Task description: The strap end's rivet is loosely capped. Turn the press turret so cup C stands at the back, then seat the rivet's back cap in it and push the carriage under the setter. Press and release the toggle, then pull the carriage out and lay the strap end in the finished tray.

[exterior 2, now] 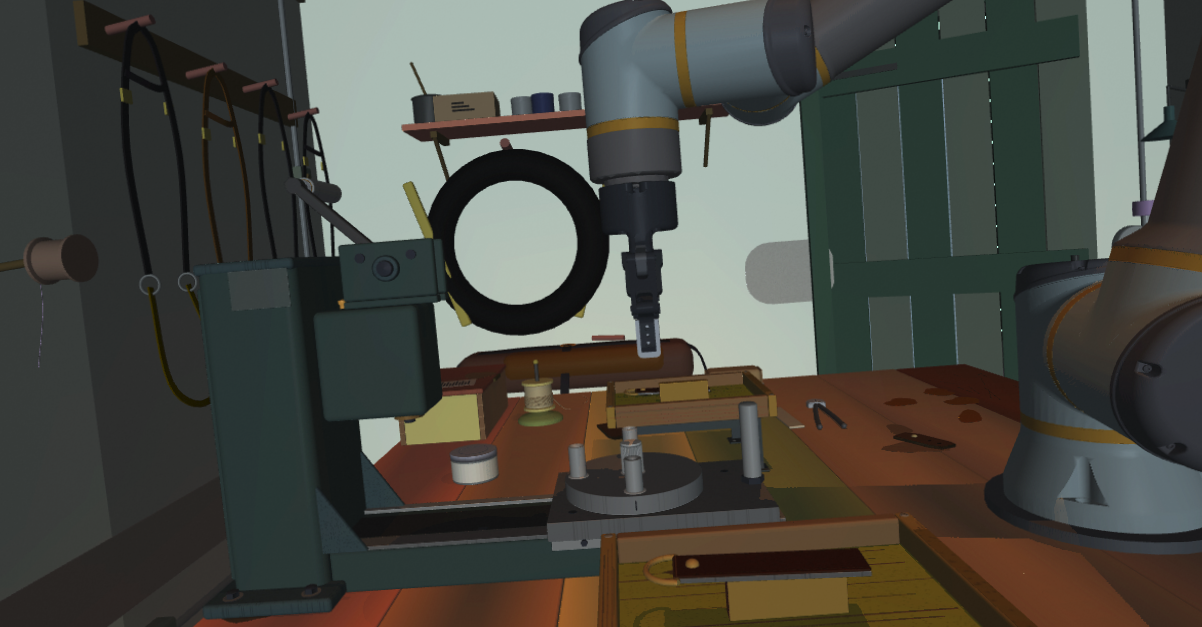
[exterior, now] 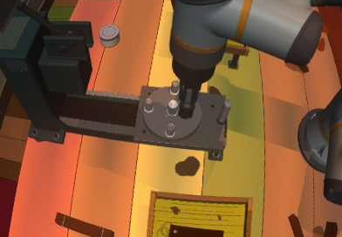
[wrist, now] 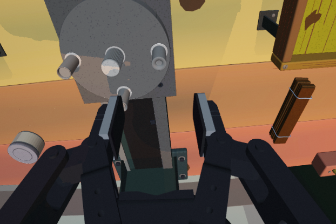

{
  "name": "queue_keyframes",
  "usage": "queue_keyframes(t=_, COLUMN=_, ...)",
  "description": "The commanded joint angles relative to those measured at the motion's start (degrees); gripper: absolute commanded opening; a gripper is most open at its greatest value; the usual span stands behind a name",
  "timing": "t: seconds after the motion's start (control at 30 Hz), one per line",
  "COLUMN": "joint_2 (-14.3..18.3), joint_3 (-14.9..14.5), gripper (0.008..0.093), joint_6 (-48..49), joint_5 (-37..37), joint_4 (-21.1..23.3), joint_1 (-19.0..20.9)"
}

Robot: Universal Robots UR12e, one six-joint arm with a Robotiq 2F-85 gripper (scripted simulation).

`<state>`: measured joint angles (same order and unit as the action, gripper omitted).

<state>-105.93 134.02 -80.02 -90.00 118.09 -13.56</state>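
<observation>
The round grey turret [exterior: 171, 113] [exterior 2: 634, 484] [wrist: 114, 45] sits on the carriage plate at the outer end of the press rail, with three cup posts around a knurled centre knob [wrist: 112, 61]. My gripper [exterior 2: 648, 346] [wrist: 156, 124] hangs open and empty well above the turret, pointing straight down. The strap end [exterior 2: 769, 564], a dark leather strip with a wire loop, lies in the near wooden tray. A grey carriage handle post [exterior: 224, 111] [exterior 2: 750, 439] stands on the plate's right side. The dark green press [exterior 2: 319, 371] with its toggle lever [exterior: 41, 20] stands at the left.
The far wooden tray [exterior 2: 689, 401] sits behind the carriage. A small grey tin [exterior: 109, 35] [wrist: 25, 147] rests on the bench near the press, a bundle of leather strips [wrist: 292, 110] lies to one side, and the arm's base [exterior 2: 1109, 422] fills the right.
</observation>
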Motion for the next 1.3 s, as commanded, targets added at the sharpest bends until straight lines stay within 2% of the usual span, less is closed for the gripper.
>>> queue_keyframes(t=0.0, joint_2=-0.33, joint_3=0.17, gripper=0.0580, joint_6=-1.03, joint_5=0.01, joint_4=-0.09, joint_1=1.11)
queue_keyframes(t=0.3, joint_2=-2.00, joint_3=1.25, gripper=0.0580, joint_6=-13.83, joint_5=0.01, joint_4=-0.69, joint_1=13.94)
queue_keyframes(t=0.53, joint_2=-1.05, joint_3=0.64, gripper=0.0580, joint_6=-24.32, joint_5=0.00, joint_4=-0.35, joint_1=24.41)
queue_keyframes(t=0.7, joint_2=0.09, joint_3=-0.10, gripper=0.0580, joint_6=-29.65, joint_5=0.00, joint_4=0.04, joint_1=29.71)
queue_keyframes(t=0.9, joint_2=0.89, joint_3=-0.66, gripper=0.0580, joint_6=-32.71, joint_5=-0.01, joint_4=0.31, joint_1=32.73)
queue_keyframes(t=1.27, joint_2=1.63, joint_3=-0.02, gripper=0.0580, joint_6=-33.21, joint_5=0.00, joint_4=1.65, joint_1=33.23)
